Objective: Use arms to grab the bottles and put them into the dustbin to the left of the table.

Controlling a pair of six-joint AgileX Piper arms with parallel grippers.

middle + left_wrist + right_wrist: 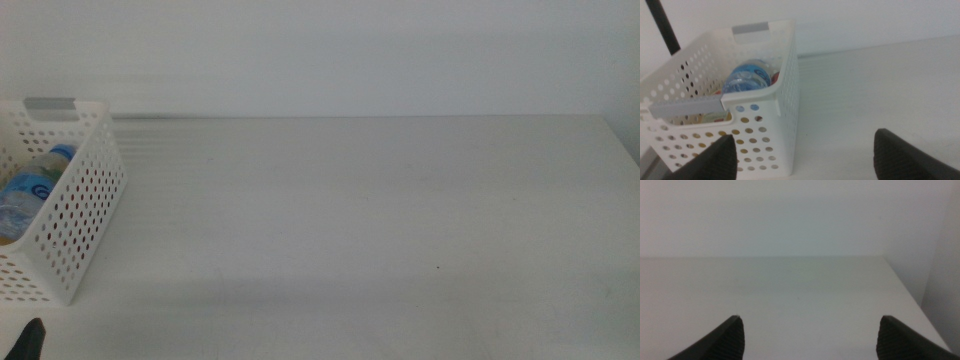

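The white perforated dustbin stands at the table's left edge. Inside it lies the blue-capped water bottle, and the left wrist view shows that bottle resting on other items, among them something red and a label. My left gripper is open and empty, hanging just in front of the dustbin; only one fingertip shows in the middle view's bottom left corner. My right gripper is open and empty over bare table and is out of the middle view.
The white table stretches to the right of the dustbin, with its right edge visible in the right wrist view. A black cable runs behind the dustbin. A white wall stands behind the table.
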